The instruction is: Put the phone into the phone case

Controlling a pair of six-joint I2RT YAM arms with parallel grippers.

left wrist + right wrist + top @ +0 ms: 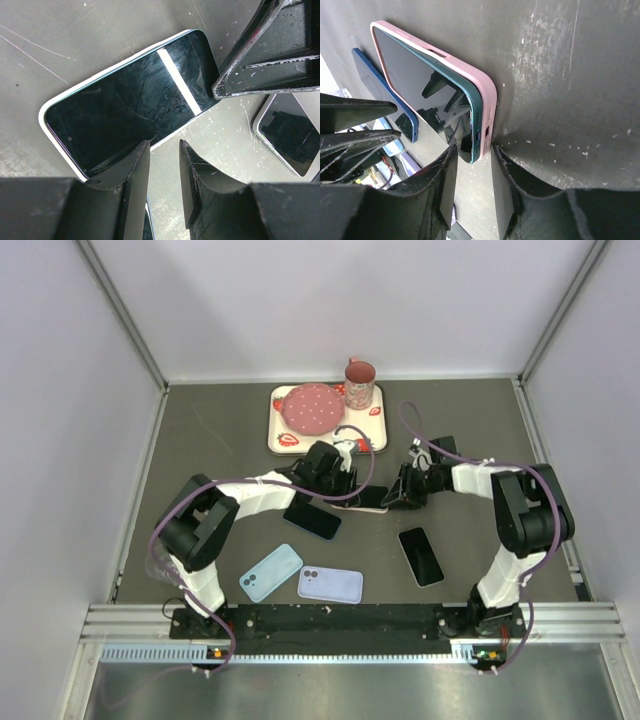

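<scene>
A dark teal phone lies screen up in a pink case at mid-table, its near corner raised out of the case. My right gripper brackets that end: one fingertip touches the case, and a small gap shows between the other and the screen. Its jaws are partly open. My left gripper stands over the same phone, one fingertip at the screen's long edge, the other over bare table. Nothing sits between its jaws.
A blue phone lies left of the grippers and a black phone lies nearer the right arm. A light blue case and a lavender case lie at the front. A tray with a pink plate and a mug stands behind.
</scene>
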